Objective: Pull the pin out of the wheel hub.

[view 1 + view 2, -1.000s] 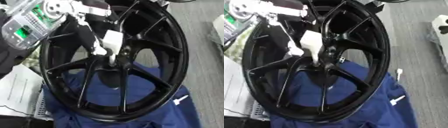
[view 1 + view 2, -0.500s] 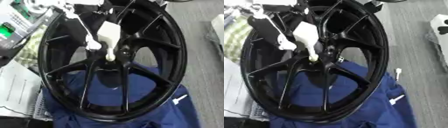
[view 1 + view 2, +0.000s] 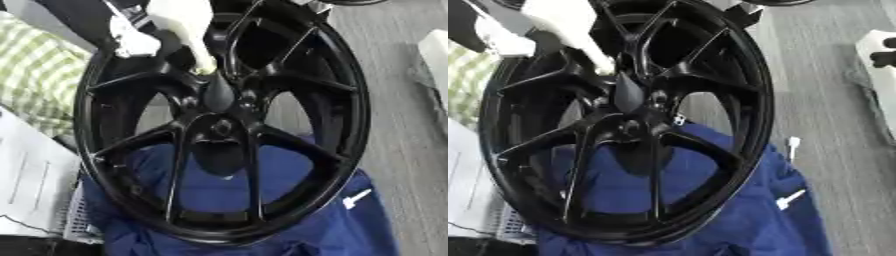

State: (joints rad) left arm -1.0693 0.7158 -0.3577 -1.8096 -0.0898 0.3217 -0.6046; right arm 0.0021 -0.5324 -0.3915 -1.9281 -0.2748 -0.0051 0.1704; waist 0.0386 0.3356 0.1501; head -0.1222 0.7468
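A black multi-spoke wheel hub (image 3: 315,95) lies tilted on a blue cloth (image 3: 350,230) and fills most of both views. My left hand (image 3: 179,22), white, comes in from the upper left. The pale cream piece it holds sits over the spokes just above the hub's centre (image 3: 219,127). A dark tapered shape (image 3: 627,92) stands at the centre; I cannot tell whether it is the pin. My right hand shows in neither view.
A green checked cloth (image 3: 35,75) and white paper (image 3: 26,185) lie left of the wheel, above a wire basket (image 3: 74,220). Two small white pieces (image 3: 789,197) (image 3: 794,145) rest on the cloth's right side. A white object (image 3: 877,55) sits at the right edge on grey flooring.
The camera has not moved. Relative to the wheel, my left hand has drawn up and away from the hub's centre toward the upper left.
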